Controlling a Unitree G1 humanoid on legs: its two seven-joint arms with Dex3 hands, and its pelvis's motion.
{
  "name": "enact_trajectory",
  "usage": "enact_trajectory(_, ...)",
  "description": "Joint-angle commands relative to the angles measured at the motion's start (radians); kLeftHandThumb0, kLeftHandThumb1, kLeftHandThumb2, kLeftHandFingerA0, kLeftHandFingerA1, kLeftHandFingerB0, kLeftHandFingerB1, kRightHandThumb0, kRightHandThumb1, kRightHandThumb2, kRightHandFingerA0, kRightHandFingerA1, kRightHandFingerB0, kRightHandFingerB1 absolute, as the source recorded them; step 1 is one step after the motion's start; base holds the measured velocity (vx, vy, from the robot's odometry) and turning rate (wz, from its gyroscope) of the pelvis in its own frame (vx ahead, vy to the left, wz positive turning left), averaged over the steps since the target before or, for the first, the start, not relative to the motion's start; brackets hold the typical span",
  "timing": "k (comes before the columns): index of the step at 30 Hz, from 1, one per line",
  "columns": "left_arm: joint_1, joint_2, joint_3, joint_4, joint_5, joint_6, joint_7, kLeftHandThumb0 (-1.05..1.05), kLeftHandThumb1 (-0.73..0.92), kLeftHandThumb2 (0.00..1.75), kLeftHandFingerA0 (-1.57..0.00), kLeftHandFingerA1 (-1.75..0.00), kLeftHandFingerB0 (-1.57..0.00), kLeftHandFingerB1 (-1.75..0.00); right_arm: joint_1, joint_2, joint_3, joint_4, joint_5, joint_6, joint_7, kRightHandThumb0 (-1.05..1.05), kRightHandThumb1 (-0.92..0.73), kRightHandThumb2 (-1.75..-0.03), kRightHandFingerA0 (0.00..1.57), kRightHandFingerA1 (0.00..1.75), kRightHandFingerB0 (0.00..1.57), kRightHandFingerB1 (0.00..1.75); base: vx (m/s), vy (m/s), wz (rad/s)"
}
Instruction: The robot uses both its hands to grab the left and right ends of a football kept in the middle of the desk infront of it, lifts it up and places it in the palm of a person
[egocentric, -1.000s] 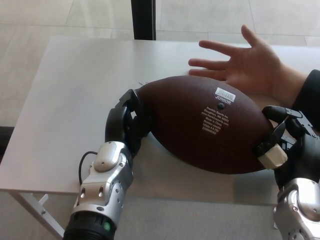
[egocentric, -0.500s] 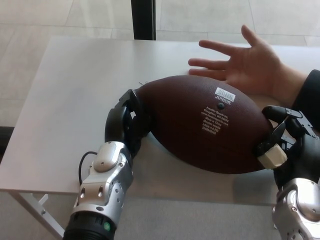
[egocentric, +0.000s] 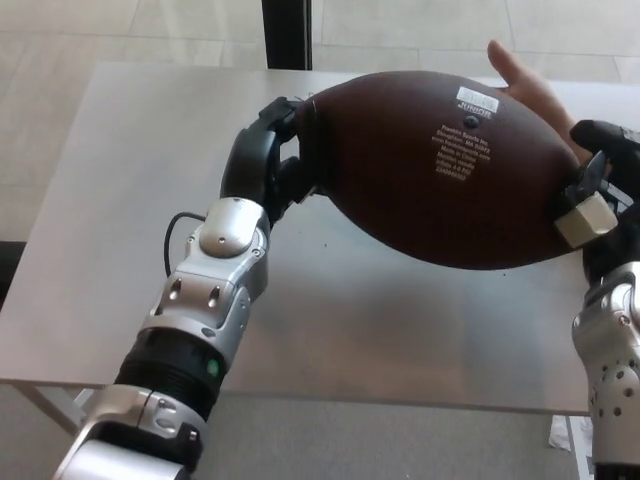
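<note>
The left hand (egocentric: 262, 160) has its black fingers curled against the left tip of the football (egocentric: 440, 165), pressing inward. From there the brown ball stretches rightward, held roughly level, to the right hand (egocentric: 603, 185), whose fingers clamp that opposite tip (a pale pad on one finger lies flat on the leather). Held between the two hands, the ball hangs clear above the grey desk (egocentric: 120, 200), white print facing up. Just behind the ball's right half, beyond the right hand, a person's hand (egocentric: 530, 85) shows partly, mostly hidden by the ball.
</note>
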Motion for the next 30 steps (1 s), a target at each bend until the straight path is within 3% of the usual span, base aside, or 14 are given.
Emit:
enact_trajectory(1,-0.138,-0.072,-0.179,0.048,0.130,0.092,-0.175,-0.61,0.85,0.67,-0.68,-1.67,-0.65,-1.48,-0.209,0.092,0.040,0.011,0.131,0.131,0.029,-0.16,-0.53,-1.23,1.35,1.44,0.94,1.15,0.00,0.000,0.00)
enact_trajectory(6,-0.174,-0.079,-0.146,0.065,0.106,0.038,-0.156,-0.66,0.85,0.66,-0.83,-1.63,-0.73,-1.51,-0.252,0.083,0.027,0.023,0.120,0.125,0.036,-0.12,-0.44,-1.28,1.09,1.72,0.90,1.35,0.00,0.000,0.00)
enact_trajectory(8,-0.239,-0.066,-0.180,0.116,0.159,0.062,-0.138,-0.62,0.74,0.69,-0.78,-1.68,-0.73,-1.46,-0.274,0.073,0.023,0.026,0.108,0.110,0.041,-0.15,-0.53,-1.22,1.31,1.41,0.92,1.13,0.00,0.000,0.00)
enact_trajectory(10,-0.330,-0.060,-0.196,0.218,0.177,0.096,-0.190,-0.47,0.80,0.67,-0.70,-1.68,-0.65,-1.39,-0.315,0.064,-0.005,0.042,0.122,0.118,0.033,-0.12,-0.48,-1.26,0.98,1.75,0.82,1.30,0.00,0.000,0.00)
enact_trajectory(11,-0.381,-0.054,-0.211,0.264,0.196,0.099,-0.214,-0.38,0.62,0.80,-0.77,-1.64,-0.66,-1.41,-0.356,0.056,-0.037,0.068,0.143,0.118,0.024,-0.15,-0.56,-1.17,1.25,1.36,0.91,1.09,0.00,0.000,0.00)
enact_trajectory(13,-0.416,-0.057,-0.167,0.290,0.162,0.073,-0.187,-0.54,0.79,0.68,-0.72,-1.69,-0.61,-1.43,-0.420,0.026,-0.062,0.120,0.144,0.116,0.039,-0.15,-0.56,-1.20,1.24,1.36,0.93,1.10,0.00,0.000,0.00)
enact_trajectory(16,-0.470,-0.057,-0.156,0.319,0.167,0.093,-0.150,-0.51,0.72,0.68,-0.74,-1.71,-0.56,-1.46,-0.471,0.005,-0.073,0.157,0.137,0.124,0.053,-0.13,-0.51,-1.19,0.98,1.75,0.88,1.27,0.00,0.000,0.00)
enact_trajectory(18,-0.543,-0.055,-0.129,0.376,0.153,0.181,-0.142,-0.62,0.90,0.67,-0.50,-0.95,-0.53,-0.63,-0.524,-0.017,-0.083,0.202,0.126,0.125,0.058,-0.15,-0.56,-1.21,1.23,1.36,0.90,1.09,0.00,0.000,0.00)
enact_trajectory(20,-0.570,-0.060,-0.096,0.397,0.127,0.223,-0.112,-0.61,0.90,0.67,-0.52,-0.88,-0.47,-0.55,-0.546,-0.023,-0.083,0.225,0.113,0.121,0.063,-0.14,-0.56,-1.22,1.22,1.35,0.90,1.09,0.00,0.000,0.00)
enact_trajectory(21,-0.575,-0.061,-0.103,0.413,0.132,0.220,-0.128,-0.58,0.84,0.65,-0.52,-1.03,-0.50,-0.57,-0.558,-0.035,-0.089,0.255,0.106,0.116,0.070,-0.09,-0.50,-1.27,1.00,1.75,0.85,1.32,0.00,0.000,0.00)
enact_trajectory(23,-0.581,-0.067,-0.084,0.432,0.116,0.213,-0.125,-0.60,0.88,0.66,-0.49,-0.99,-0.48,-0.58,-0.572,-0.046,-0.097,0.286,0.102,0.117,0.070,-0.09,-0.47,-1.32,0.99,1.75,0.84,1.33,0.00,0.000,0.00)
enact_trajectory(24,-0.583,-0.065,-0.078,0.439,0.114,0.208,-0.119,-0.56,0.85,0.65,-0.65,-1.15,-0.60,-0.72,-0.586,-0.045,-0.102,0.309,0.100,0.112,0.065,-0.14,-0.53,-1.23,1.25,1.42,0.87,1.13,0.00,0.000,0.00)
enact_trajectory(29,-0.619,-0.056,-0.138,0.489,0.182,0.240,-0.145,-0.59,0.88,0.66,-0.69,-1.19,-0.58,-0.77,-0.626,-0.061,-0.110,0.393,0.076,0.092,0.066,-0.15,-0.53,-1.22,1.26,1.45,0.84,1.14,0.00,0.000,0.00)
enact_trajectory(30,-0.633,-0.052,-0.261,0.506,0.284,0.249,-0.244,-0.51,0.56,0.97,-0.70,-1.03,-0.32,-0.65,-0.632,-0.085,-0.113,0.465,0.051,0.075,0.069,-0.10,-0.43,-1.24,0.95,1.75,0.75,1.48,0.00,0.000,0.00)
